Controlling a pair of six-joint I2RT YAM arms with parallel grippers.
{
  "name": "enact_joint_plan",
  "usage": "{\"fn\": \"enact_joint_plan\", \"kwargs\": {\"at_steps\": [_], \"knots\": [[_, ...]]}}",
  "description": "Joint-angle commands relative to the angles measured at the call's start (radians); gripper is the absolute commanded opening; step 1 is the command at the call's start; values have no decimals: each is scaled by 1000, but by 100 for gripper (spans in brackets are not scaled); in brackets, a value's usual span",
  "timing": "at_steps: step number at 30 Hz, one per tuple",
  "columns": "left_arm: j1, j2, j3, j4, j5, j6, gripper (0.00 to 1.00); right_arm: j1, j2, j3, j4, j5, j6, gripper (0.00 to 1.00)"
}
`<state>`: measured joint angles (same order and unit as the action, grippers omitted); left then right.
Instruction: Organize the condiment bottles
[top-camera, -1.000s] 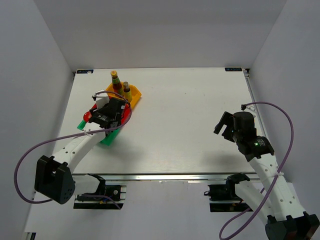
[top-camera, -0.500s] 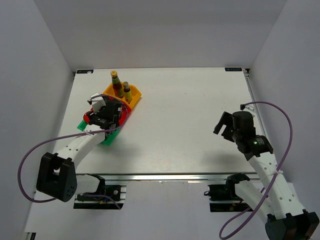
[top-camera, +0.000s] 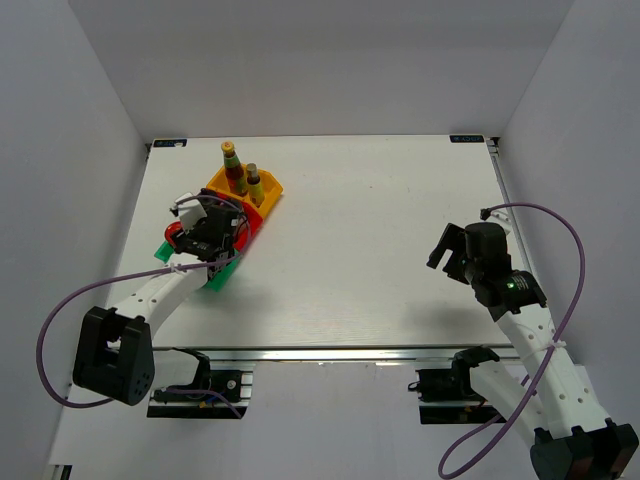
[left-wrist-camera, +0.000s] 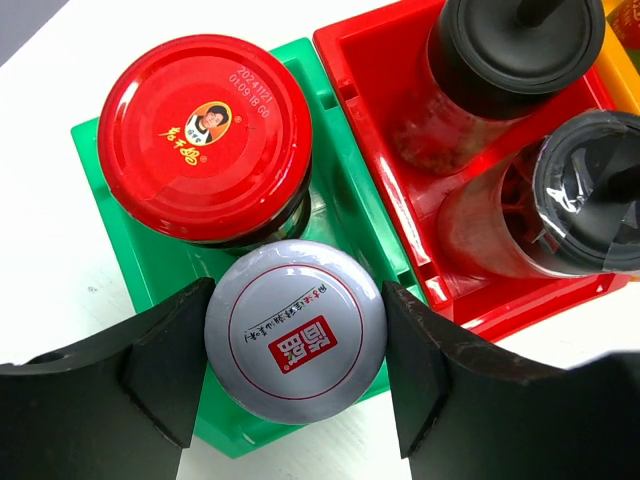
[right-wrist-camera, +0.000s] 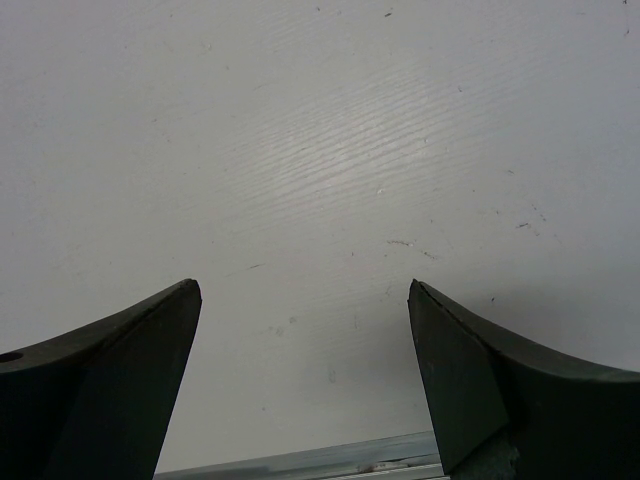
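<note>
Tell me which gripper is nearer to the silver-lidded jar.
Left. The left gripper has its fingers against both sides of the silver-lidded jar in the green tray. The right gripper is open over the table, far off to the right.

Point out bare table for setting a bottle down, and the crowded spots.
Bare: the middle of the table, between the yellow tray, red tray and the open right gripper, plus the far right corner. Crowded: the left edge, where the green tray holds the red-capped jar and the silver-lidded jar in the left gripper.
</note>
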<state>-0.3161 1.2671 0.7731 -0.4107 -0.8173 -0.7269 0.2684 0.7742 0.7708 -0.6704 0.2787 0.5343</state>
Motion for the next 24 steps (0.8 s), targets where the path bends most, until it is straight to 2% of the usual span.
{"fn": "enact_joint_plan", "kwargs": {"at_steps": [1, 2, 4, 6, 8, 9, 12, 20, 24], "knots": [[5, -25, 15, 29, -32, -37, 50, -5, -3, -2, 26, 11, -17, 89], [6, -28, 20, 26, -31, -40, 56, -3, -3, -2, 28, 13, -17, 89], [6, -31, 29, 7, -22, -34, 57, -5, -3, -2, 28, 13, -16, 89], [6, -38, 52, -37, -11, -43, 71, -5, -1, -2, 25, 13, -16, 89], [5, -43, 64, -62, -16, -49, 80, -5, -1, -1, 26, 11, -16, 89], [6, -46, 78, -88, -17, -60, 89, -3, 0, -1, 25, 11, -14, 89], [6, -52, 97, -137, -13, -75, 98, -5, -1, -2, 25, 10, -16, 89], [6, -93, 218, -252, 70, -48, 98, -5, -10, 2, 26, -1, -20, 89], [5, -161, 253, -215, 246, 41, 98, -3, -15, -1, 29, -3, -20, 89]]}}
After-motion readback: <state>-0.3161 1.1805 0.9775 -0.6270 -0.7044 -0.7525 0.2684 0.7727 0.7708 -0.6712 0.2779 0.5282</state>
